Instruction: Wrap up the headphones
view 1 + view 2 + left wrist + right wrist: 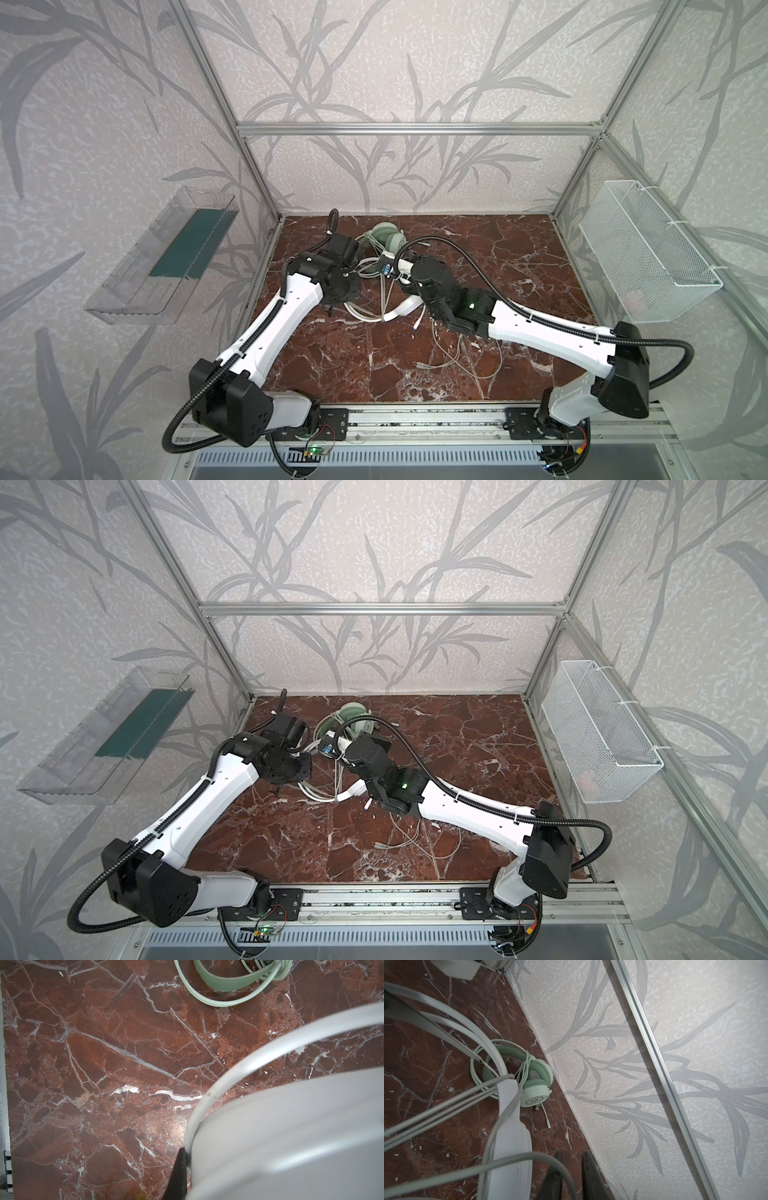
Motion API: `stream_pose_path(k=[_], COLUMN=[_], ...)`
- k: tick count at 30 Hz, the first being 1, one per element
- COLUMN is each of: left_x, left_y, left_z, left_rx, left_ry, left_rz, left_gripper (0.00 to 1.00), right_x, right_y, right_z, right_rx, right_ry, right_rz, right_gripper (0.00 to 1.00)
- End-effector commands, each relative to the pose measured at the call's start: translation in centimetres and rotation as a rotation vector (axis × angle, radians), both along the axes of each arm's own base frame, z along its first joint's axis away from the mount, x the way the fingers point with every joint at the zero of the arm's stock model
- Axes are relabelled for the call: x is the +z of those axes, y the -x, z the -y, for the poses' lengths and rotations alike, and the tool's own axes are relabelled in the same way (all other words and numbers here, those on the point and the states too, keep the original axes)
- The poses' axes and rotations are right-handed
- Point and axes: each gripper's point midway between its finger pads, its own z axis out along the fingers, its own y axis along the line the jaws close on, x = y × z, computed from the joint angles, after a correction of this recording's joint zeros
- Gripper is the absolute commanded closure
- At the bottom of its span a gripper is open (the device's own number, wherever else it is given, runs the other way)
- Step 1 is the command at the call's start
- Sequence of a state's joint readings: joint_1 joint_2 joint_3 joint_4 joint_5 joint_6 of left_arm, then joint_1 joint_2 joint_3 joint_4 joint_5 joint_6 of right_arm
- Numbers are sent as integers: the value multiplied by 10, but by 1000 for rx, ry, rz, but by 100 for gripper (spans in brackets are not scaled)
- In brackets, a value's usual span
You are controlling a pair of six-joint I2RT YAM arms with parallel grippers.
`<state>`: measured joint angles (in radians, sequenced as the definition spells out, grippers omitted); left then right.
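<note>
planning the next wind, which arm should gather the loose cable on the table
Probably right: the loose cable trails beneath that arm, while the left end effector is holding the white headset.

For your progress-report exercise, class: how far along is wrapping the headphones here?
Done: the mint-green headset lies by the back wall, cable wound round its band. In hand: the white headset, between both arms, a few cable loops gathered. Left: its loose cable trails over the marble table.
</note>
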<state>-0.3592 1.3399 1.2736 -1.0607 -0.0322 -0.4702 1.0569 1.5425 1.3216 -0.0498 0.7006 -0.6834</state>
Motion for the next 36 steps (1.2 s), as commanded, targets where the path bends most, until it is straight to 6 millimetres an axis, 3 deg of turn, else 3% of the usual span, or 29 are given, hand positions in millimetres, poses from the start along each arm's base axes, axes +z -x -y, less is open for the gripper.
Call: stream_pose_path(k=[1, 6, 13, 22, 31, 36], left_x=[12, 8, 6, 7, 3, 5], left_y=[-2, -1, -3, 4, 7, 9], left_z=[4, 5, 13, 25, 29, 34], left_rx=[-15, -21, -33, -89, -112, -131], left_ry=[30, 33, 62, 85, 84, 103], left_rz=[52, 42, 31, 21, 18, 18], left_gripper=[100, 100, 100, 100, 100, 100], right_x=[16, 26, 43, 44, 58, 61], right_y=[-9, 2, 48, 13, 29, 9], right_z=[4, -2, -36, -33, -39, -29], right_rx=[-39, 24, 261, 193, 290, 214], right_ry=[-26, -56, -55, -23, -75, -10], right_rz=[40, 37, 89, 104, 102, 169], right_gripper=[84, 97, 97, 96, 100, 93])
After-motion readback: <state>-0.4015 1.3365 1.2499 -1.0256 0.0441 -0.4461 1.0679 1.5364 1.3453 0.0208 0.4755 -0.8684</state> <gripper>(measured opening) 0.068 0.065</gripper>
